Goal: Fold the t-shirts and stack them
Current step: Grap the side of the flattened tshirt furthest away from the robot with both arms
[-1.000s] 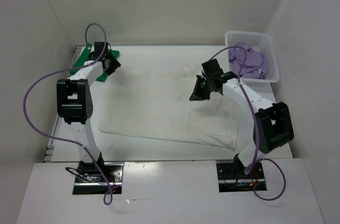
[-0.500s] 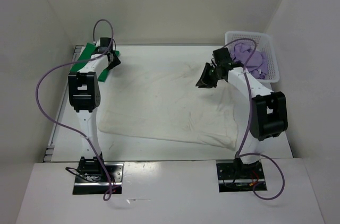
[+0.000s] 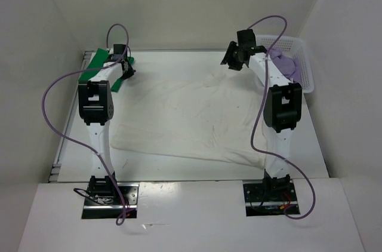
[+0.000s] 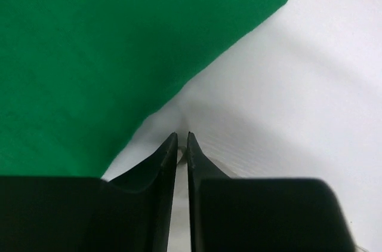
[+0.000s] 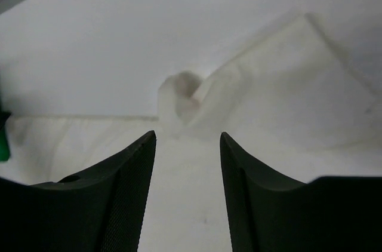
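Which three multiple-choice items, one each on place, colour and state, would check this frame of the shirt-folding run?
1. Where is the purple shirt?
A) in the basket
B) spread flat in the middle
C) at the far left corner

2. What colour is the shirt spread across the table?
A) green
B) white
C) purple

3. How do the jaws of the right pincer stand?
A) shut on cloth
B) shut, empty
C) open, empty

Answers:
1 A, it lies heaped inside the lattice walls.
2 B, the white shirt covers the middle.
3 C, the right wrist view shows a clear gap with nothing between the jaws.
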Robot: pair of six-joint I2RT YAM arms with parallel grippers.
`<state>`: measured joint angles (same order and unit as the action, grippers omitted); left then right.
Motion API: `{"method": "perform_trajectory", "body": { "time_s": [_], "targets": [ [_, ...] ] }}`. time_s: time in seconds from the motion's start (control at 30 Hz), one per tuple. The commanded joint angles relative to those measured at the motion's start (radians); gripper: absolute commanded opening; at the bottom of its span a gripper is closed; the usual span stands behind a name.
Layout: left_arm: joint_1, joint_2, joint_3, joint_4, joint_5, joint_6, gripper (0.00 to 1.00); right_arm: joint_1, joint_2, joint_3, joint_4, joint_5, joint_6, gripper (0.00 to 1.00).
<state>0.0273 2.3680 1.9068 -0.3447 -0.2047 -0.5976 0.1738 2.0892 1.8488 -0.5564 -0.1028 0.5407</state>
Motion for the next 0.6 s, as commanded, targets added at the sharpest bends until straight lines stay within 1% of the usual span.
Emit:
{"method": "perform_trajectory", "body": {
  "time_s": [0.0, 0.03, 0.07, 0.13, 0.17, 0.2, 0.23, 0.27, 0.33, 0.4, 0.5, 0.53, 0.57],
  "targets": [
    [-0.004, -0.029, -0.045, 0.024, 0.037, 0.013, 0.17, -0.011, 0.138, 0.208, -0.010, 0.184, -0.025, 0.54],
    [-0.004, -0.038, -0.054, 0.024, 0.047, 0.013, 0.16, -0.011, 0.231, 0.334, -0.057, 0.198, -0.025, 0.54],
    [-0.004, -0.038, -0.054, 0.024, 0.047, 0.013, 0.13, -0.011, 0.285, 0.415, -0.095, 0.198, -0.036, 0.55],
    [-0.004, -0.049, -0.064, 0.033, 0.056, 0.004, 0.11, -0.011, 0.398, 0.574, -0.172, 0.219, -0.050, 0.56],
    [-0.004, -0.049, -0.078, 0.033, 0.056, 0.004, 0.09, -0.001, 0.520, 0.766, -0.271, 0.219, -0.062, 0.56],
    [-0.004, -0.058, -0.090, 0.033, 0.065, -0.005, 0.07, 0.013, 0.585, 0.943, -0.327, 0.245, -0.086, 0.58],
    [-0.004, -0.058, -0.091, 0.033, 0.065, -0.005, 0.07, 0.013, 0.626, 0.910, -0.355, 0.245, -0.087, 0.58],
    [-0.004, -0.058, -0.103, 0.042, 0.065, -0.005, 0.05, 0.013, 0.600, 0.849, -0.294, 0.255, -0.087, 0.58],
    [-0.004, -0.067, -0.112, 0.042, 0.076, -0.005, 0.03, 0.027, 0.591, 0.799, -0.293, 0.328, -0.105, 0.59],
    [-0.004, -0.078, -0.129, 0.064, 0.087, -0.014, 0.02, 0.052, 0.606, 0.828, -0.338, 0.405, -0.130, 0.63],
    [-0.004, -0.087, -0.140, 0.064, 0.087, -0.014, 0.01, 0.052, 0.595, 0.800, -0.338, 0.460, -0.130, 0.64],
    [-0.004, -0.087, -0.140, 0.064, 0.097, -0.014, 0.01, 0.052, 0.595, 0.791, -0.338, 0.506, -0.130, 0.68],
    [-0.004, -0.087, -0.140, 0.064, 0.097, -0.024, 0.01, 0.064, 0.595, 0.791, -0.338, 0.526, -0.130, 0.69]
  ]
}}
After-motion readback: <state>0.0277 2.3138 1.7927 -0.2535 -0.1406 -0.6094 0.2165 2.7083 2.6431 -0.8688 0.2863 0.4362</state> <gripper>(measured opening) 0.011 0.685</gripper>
